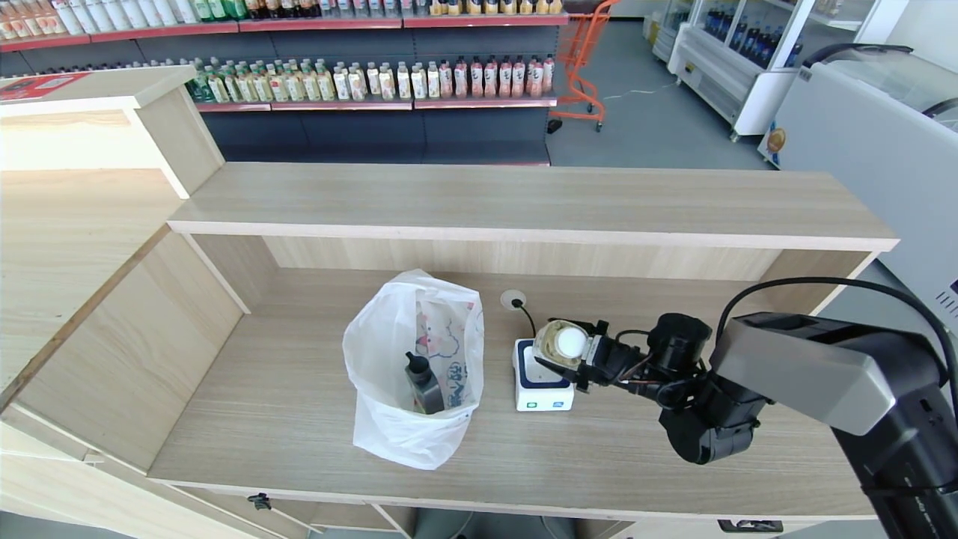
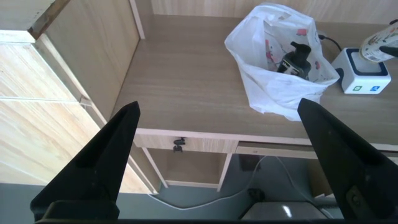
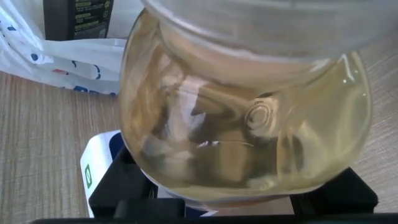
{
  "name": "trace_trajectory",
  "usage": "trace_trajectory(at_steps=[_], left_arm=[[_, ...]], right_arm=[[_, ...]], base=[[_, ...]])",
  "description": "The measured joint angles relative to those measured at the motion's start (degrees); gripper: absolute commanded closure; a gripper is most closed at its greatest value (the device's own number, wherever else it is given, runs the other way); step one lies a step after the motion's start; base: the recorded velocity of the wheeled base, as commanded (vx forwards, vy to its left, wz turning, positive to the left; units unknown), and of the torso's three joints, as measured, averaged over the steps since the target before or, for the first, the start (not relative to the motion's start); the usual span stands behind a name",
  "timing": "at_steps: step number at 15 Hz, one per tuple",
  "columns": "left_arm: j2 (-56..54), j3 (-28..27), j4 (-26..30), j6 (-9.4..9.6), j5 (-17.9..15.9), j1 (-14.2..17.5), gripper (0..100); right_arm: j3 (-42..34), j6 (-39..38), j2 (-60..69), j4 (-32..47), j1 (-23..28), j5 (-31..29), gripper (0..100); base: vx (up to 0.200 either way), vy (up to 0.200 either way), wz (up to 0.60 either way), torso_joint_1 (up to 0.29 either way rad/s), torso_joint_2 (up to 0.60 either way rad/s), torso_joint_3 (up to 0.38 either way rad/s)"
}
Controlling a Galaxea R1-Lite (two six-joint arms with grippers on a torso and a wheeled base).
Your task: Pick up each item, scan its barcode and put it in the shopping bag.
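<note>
My right gripper (image 1: 580,355) is shut on a clear bottle (image 1: 569,343) of pale yellow liquid with a white cap. It holds the bottle tilted just above the white barcode scanner (image 1: 540,382). Up close, the bottle (image 3: 249,106) hangs over the scanner (image 3: 99,177). Left of the scanner stands the white shopping bag (image 1: 397,374), open at the top, with a dark bottle (image 1: 423,385) inside. My left gripper (image 2: 217,109) is open, held off the counter's front edge, looking toward the bag (image 2: 273,81) and the scanner (image 2: 364,74).
The wooden counter (image 1: 284,419) has a raised ledge (image 1: 524,202) behind and a side wall (image 1: 127,337) on the left. A black cable runs from a grommet (image 1: 513,299) to the scanner. Bare counter lies left of and in front of the bag.
</note>
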State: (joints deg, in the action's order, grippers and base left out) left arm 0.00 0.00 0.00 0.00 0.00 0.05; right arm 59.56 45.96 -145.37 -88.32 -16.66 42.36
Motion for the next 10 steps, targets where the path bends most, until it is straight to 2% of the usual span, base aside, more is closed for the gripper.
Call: trace_trajectory(at_steps=[3,5,8,10], left_arm=[[0.00,0.00,0.00,0.00,0.00,0.05,0],[0.00,0.00,0.00,0.00,0.00,0.05,0],[0.00,0.00,0.00,0.00,0.00,0.00,0],[0.00,0.00,0.00,0.00,0.00,0.00,0]], right_arm=[[-0.50,-3.40,1.46,0.51,0.00,-0.20,100],[-1.99,-11.62,5.10,0.54,0.16,-0.76,100],[-8.94,-31.56,15.43,4.46,-0.09,-8.48,100],[-13.35,-43.28,23.88,13.76,-1.83,-15.06,100]], base=[[0.000,0.000,0.00,0.000,0.00,0.000],[0.000,0.000,0.00,0.000,0.00,0.000],[0.000,0.000,0.00,0.000,0.00,0.000],[0.000,0.000,0.00,0.000,0.00,0.000]])
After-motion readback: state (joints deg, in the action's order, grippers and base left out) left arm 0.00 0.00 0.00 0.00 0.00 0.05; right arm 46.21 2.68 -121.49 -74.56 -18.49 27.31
